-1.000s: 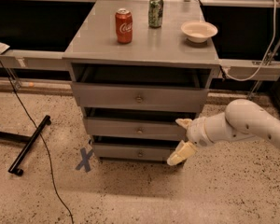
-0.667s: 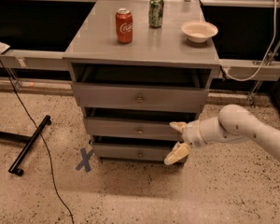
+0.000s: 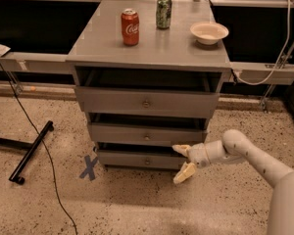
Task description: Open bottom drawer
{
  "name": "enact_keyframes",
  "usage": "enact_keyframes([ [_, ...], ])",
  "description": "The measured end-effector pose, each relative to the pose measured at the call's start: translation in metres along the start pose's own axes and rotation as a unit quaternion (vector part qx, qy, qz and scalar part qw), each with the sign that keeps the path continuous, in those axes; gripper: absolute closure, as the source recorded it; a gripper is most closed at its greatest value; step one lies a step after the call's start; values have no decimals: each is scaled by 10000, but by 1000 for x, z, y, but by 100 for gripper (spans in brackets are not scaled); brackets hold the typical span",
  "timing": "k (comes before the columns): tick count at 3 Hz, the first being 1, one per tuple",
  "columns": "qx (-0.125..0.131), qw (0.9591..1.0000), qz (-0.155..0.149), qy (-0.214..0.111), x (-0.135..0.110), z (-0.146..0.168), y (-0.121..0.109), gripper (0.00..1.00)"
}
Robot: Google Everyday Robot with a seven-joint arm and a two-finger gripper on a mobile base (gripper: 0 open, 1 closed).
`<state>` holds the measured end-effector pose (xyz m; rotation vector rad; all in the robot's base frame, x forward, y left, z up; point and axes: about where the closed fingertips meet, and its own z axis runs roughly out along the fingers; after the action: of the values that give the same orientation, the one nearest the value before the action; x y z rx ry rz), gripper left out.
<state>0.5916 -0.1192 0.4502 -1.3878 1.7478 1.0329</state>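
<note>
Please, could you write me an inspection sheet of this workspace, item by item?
Surface: grey wooden cabinet top carries a red cola can, a green can and a white bowl.
Job's things: narrow grey bottom drawer with round metal knob, dark gap above its front.
Clutter: blue tape cross on the floor.
Grippers: cream two-finger hand open at the drawer's right end; contact cannot be told.
Cables: black cable on floor at left; white cable hanging at right.
Surroundings: speckled floor, black stand leg at left.
</note>
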Motion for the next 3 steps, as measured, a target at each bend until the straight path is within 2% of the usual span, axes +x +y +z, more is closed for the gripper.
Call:
enact_keyframes([
  [1,-235,9979,157,-585,49,22,-8,0],
  [2,-274,9955,317,-850,82,41,-12,0],
  [3,-304,9953,348,-855,83,42,-11,0],
])
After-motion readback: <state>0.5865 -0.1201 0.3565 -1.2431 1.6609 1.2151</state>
